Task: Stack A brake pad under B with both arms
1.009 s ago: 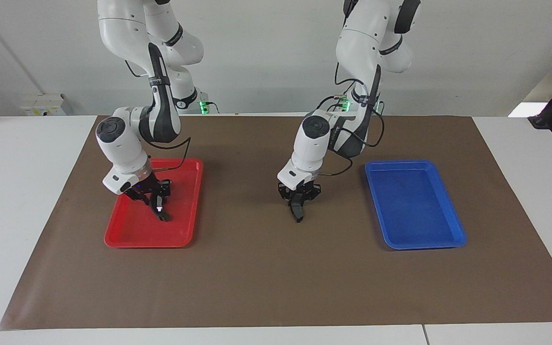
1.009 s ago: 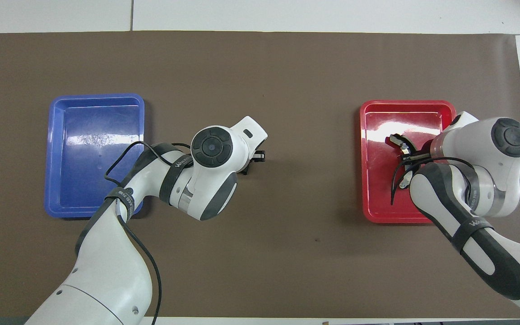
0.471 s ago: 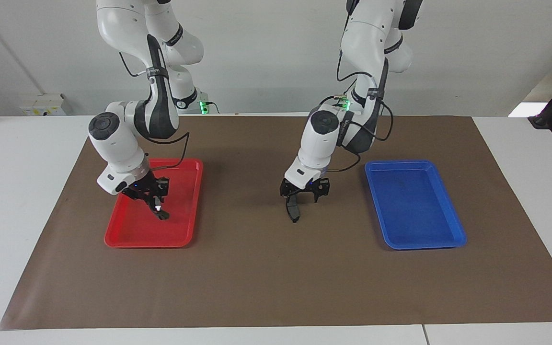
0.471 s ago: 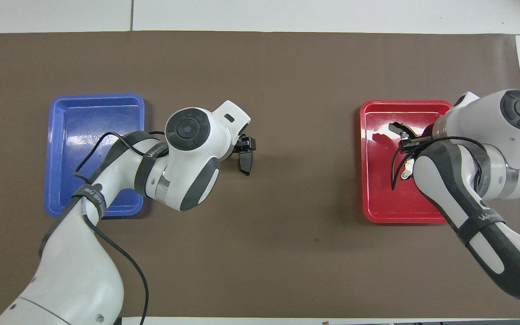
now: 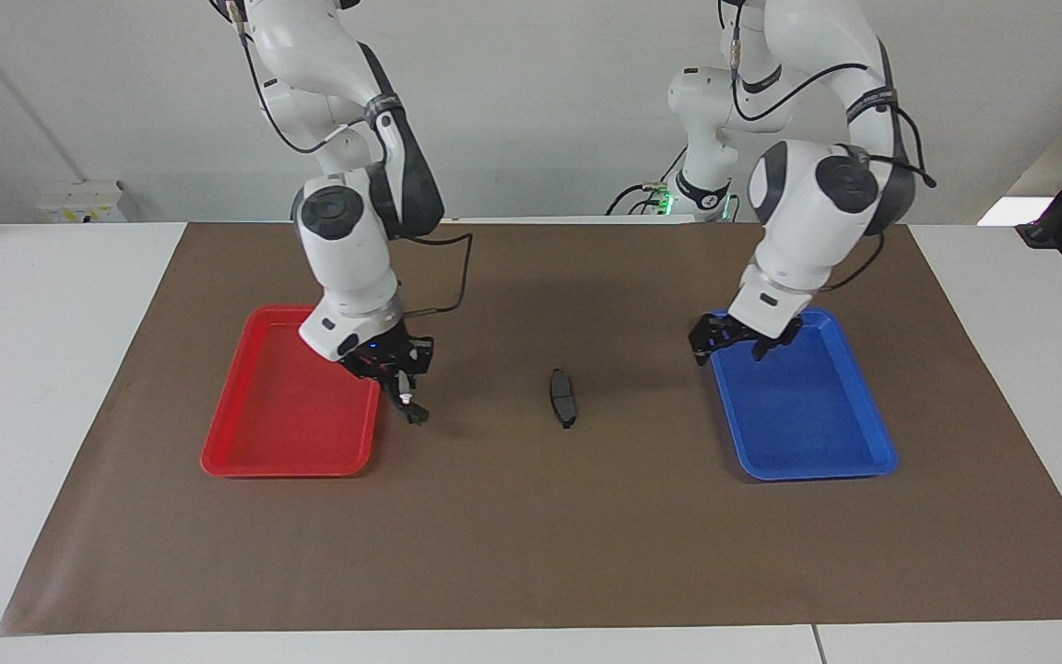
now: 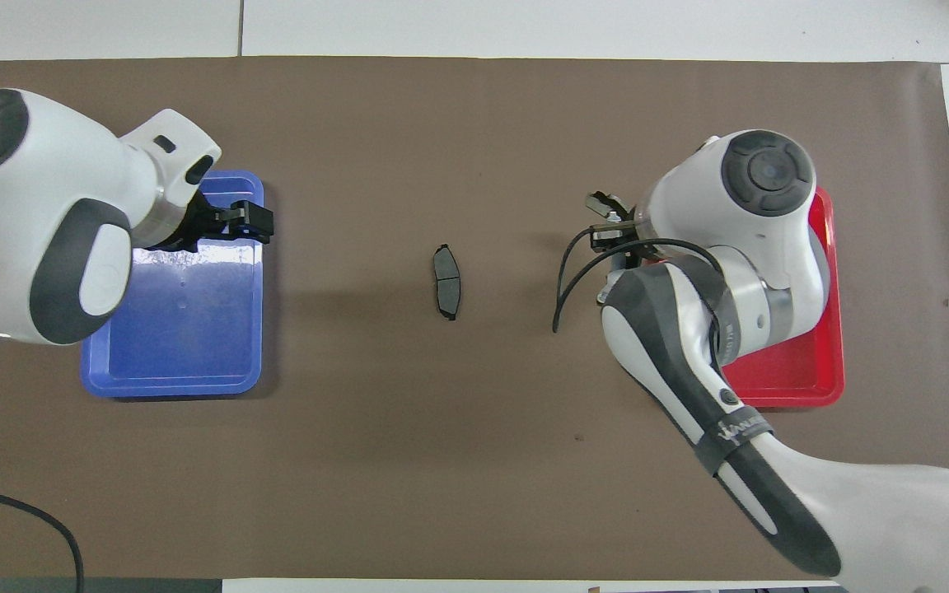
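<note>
Cabling and the right arm's white wrist cover most of pad B from overhead, so you read it best in the facing view: the right gripper pinches it, jaws closed on its upper end, and it hangs over the brown mat just beside the red tray at that tray's inner edge. Its silvery mark shows as a small bright spot. You find the A brake pad lying flat on the mat mid-table, well apart from both trays, with open mat all around it. The left gripper hovers over the blue tray, at its inner edge, jaws spread and holding nothing. Lettering on the right arm's forearm band is too small for you to read.
</note>
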You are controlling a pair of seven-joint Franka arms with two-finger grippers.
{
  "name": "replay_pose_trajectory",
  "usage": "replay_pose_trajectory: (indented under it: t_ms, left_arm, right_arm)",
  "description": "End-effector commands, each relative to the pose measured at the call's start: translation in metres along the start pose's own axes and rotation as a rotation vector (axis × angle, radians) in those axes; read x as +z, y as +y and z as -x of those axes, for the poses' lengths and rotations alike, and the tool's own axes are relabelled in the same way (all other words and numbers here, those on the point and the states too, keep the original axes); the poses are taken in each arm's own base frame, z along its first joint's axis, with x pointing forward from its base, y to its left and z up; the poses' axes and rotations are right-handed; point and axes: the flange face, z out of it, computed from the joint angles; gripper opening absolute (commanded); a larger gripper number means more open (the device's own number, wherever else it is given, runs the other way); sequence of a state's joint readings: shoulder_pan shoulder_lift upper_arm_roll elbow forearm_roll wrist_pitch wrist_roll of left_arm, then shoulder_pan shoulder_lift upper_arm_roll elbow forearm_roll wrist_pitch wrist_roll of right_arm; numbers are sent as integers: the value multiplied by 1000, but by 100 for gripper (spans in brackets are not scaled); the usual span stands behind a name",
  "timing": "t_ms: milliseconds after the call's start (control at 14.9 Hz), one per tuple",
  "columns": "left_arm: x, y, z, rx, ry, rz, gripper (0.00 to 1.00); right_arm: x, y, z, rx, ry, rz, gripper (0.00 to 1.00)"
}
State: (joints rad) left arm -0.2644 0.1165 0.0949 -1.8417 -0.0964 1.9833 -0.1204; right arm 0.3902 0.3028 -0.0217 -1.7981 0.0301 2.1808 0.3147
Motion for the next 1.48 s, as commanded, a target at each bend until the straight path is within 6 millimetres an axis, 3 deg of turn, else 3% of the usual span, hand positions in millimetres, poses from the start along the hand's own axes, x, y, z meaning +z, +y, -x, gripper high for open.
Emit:
replay_pose_trajectory:
  t_ms: [0, 67, 202, 404, 538, 673, 942, 1413]
  left_arm:
    - [-34, -58, 0, 52, -33, -2, 99]
    - [-49, -74, -2, 79, -38, -28, 99]
    - [-82, -85, -1, 132, -46, -84, 99]
    - [-125, -108, 14, 94, -83, -87, 99]
    - [-139, -121, 22, 71, -87, -83, 99]
    - [-158, -123, 34, 65, -73, -80, 99]
    - [-160, -122, 47, 69, -88, -74, 99]
    - [-161, -122, 46, 59, -77, -76, 99]
  right_arm:
    - [22, -59, -25, 8, -1, -19, 0]
    - [28, -74, -21, -2, -4, -18, 0]
    - [39, -105, -6, -46, -21, -19, 0]
    - [60, -130, 6, -72, -40, -31, 0]
    - [71, -137, 7, -79, -32, -35, 0]
    - [80, -158, 14, -96, -28, -46, 0]
    - [79, -161, 14, -50, -14, -53, 0]
    - [82, -167, 15, -26, 22, -70, 0]
